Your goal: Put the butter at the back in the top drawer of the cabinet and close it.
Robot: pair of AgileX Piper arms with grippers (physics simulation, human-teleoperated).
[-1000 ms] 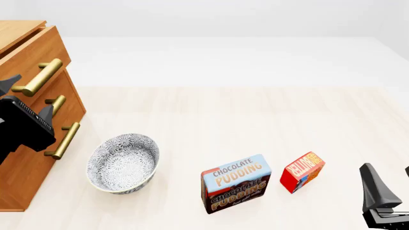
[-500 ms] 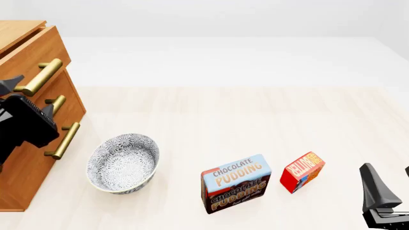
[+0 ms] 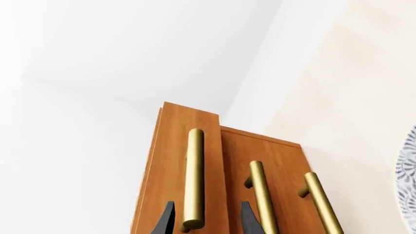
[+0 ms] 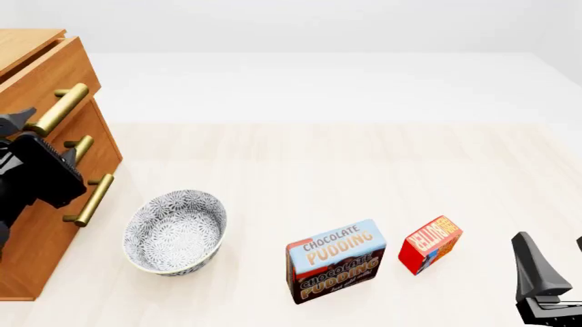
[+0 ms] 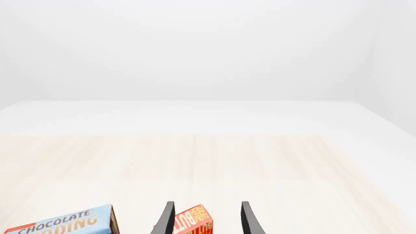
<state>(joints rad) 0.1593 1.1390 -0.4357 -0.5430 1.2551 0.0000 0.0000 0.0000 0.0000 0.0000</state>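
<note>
Patterned bowl (image 4: pixel 174 231) near pudding box (image 4: pixel 336 260), apparently apart.

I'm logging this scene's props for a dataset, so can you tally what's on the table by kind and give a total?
Cabinets: 1, the wooden cabinet with three brass handles
Bowls: 1, the patterned bowl
Boxes: 2, the Chocolate Pudding box and the smaller red butter
Total: 4 things

I record an orange-brown cabinet (image 4: pixel 37 88) with brass handles and a pale wood-grain bench (image 4: pixel 364 177). The butter (image 4: pixel 430 244) is red with an orange face and cream lettering; the pudding box (image 4: pixel 336 260) blue over brown; the bowl (image 4: pixel 174 232) grey-and-white patterned.
</note>
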